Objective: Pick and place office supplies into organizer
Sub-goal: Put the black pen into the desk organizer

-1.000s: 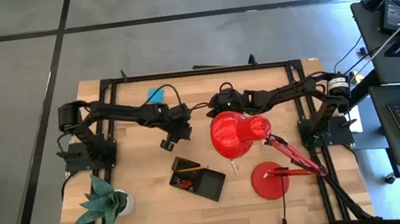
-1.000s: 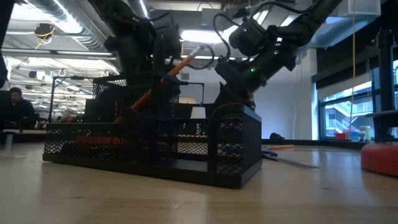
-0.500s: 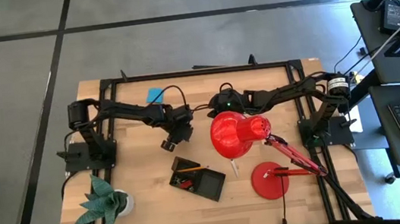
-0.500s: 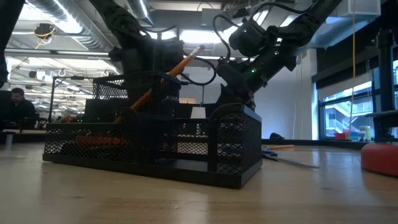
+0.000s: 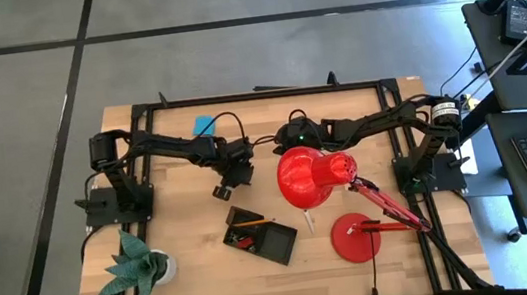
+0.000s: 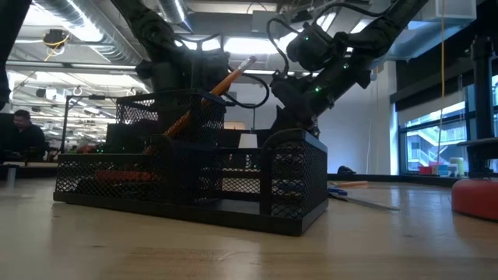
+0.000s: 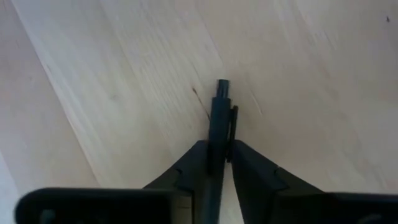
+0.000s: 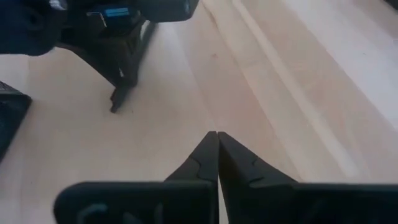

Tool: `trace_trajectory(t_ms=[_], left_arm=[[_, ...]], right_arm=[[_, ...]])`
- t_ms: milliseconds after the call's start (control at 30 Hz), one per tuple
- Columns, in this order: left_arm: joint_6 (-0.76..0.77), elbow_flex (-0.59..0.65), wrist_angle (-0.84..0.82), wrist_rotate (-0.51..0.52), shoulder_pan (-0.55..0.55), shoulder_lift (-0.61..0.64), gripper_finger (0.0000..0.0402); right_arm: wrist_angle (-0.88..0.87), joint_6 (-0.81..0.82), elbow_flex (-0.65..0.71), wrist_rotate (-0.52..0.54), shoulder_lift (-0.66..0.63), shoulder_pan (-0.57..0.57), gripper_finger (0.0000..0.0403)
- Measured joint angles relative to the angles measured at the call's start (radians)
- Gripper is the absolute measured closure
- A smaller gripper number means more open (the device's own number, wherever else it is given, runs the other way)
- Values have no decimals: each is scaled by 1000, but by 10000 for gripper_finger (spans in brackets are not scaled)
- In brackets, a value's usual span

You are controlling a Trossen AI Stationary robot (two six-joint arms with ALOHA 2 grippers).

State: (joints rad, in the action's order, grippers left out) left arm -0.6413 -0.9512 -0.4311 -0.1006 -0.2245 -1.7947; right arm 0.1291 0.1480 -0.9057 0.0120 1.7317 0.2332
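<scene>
1. Pen (image 7: 219, 121), thin and black, sits pinched between the left gripper's (image 7: 217, 163) two fingers; its clip shows beside one finger, its button end points down at the wooden table (image 7: 112, 74), and its lower length is cut off behind the gripper body.
2. Whether the pen's button end touches the wood cannot be told from the left wrist view; in the right wrist view the pen (image 8: 127, 87) hangs tilted from that gripper with its end at or just above the surface.
3. Right gripper (image 8: 217, 149) has its fingers pressed together on nothing, hovering over bare table near the left one.
4. From above, the left gripper (image 5: 232, 177) lies between the blue sticky-note pad (image 5: 204, 125) and the organizer (image 5: 259, 235); the pen itself is too small to make out there.
5. The right gripper's tip shows just beside the upper left edge of the red lamp's shade (image 5: 307, 175) in the high view.
6. Organizer, a black mesh tray, stands near the table's front, apart from both grippers; a wooden pencil (image 6: 208, 99) leans in one compartment and something red (image 6: 120, 176) lies low in another, blurred by the mesh.
7. A green paper plant (image 5: 137, 264) stands at the left front corner.
</scene>
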Motion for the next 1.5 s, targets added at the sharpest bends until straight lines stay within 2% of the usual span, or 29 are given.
trace_trajectory(t_ms=[133,333,500,667,1000,1167,1333,1500], left_arm=[[-2,0,2,-1,2,0,355],[50,1,8,-33,-2,2,364],[59,3,11,-33,-1,14,364],[98,9,2,-29,0,69,364],[186,5,-14,-30,0,321,364],[255,4,-8,-67,15,461,365],[366,4,54,-205,51,565,365],[422,4,197,-383,120,601,366]], right_arm=[[108,-94,43,38,0,-1,385],[444,-100,205,11,0,5,383],[626,-73,299,13,0,21,383],[635,-48,311,13,0,28,383],[619,-50,311,13,0,28,383],[613,-49,311,13,0,28,383],[612,-48,311,13,0,28,383],[611,-40,311,13,0,28,383]])
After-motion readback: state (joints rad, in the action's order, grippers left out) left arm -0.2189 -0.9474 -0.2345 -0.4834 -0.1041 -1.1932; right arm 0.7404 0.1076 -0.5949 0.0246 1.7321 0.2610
